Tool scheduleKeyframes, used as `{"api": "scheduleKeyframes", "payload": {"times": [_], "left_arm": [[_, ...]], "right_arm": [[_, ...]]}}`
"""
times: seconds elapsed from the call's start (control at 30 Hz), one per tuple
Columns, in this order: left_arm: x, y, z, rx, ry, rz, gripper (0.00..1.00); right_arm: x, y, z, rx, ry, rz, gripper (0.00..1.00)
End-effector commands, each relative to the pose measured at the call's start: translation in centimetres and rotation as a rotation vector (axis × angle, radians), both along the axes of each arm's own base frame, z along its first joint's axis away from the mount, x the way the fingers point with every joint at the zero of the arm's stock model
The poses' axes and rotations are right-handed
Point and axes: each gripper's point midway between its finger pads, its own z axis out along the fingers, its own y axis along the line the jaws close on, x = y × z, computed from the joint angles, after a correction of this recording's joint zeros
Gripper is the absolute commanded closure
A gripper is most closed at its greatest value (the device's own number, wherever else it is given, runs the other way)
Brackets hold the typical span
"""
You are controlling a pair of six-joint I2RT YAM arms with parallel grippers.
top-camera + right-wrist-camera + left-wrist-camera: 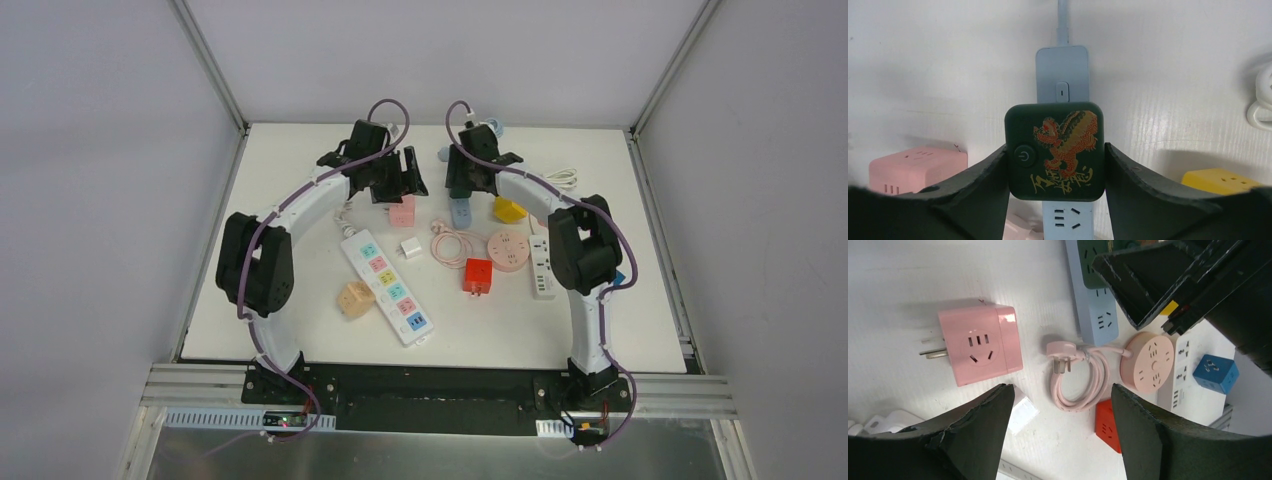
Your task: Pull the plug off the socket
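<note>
A dark green cube plug (1054,150) with a red and gold dragon print sits plugged into a light blue power strip (1062,67) at the back middle of the table. My right gripper (1055,152) is shut on the plug, one finger against each side. In the top view the right gripper (468,178) stands over the blue strip (460,212). My left gripper (1059,402) is open and empty, hovering to the left of the strip near a pink cube socket (978,347). The left wrist view shows the green plug (1090,260) and the strip (1099,315) at its top.
A pink round socket (508,250) with coiled cord, a red cube (478,275), a yellow socket (509,209), a white adapter (411,247), a long white strip with coloured outlets (387,285), a short white strip (542,265) and a peach cube (355,297) lie around.
</note>
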Motion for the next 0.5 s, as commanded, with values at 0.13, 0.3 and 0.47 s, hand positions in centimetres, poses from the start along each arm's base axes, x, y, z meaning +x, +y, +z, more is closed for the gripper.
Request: {"api": "scheduleKeyframes", "payload": {"times": [0.13,0.3,0.47], "left_arm": [[-1.2,-2.2,0.3,-0.128,0.086,-0.076,0.26],[-0.5,-4.3,-1.1,-0.193,0.134,-0.103,0.3],[1.2,-6.3,-2.7,-0.277,0.154,-0.047,0.44]], "right_arm": [[1.3,1.8,5.3,0.15,-0.06,-0.113,0.61],[1.5,1.5,4.4,0.143,-0.018,-0.191,0.6],[1.2,0.5,3.1,0.125,-0.006,-0.261,0.59]]}}
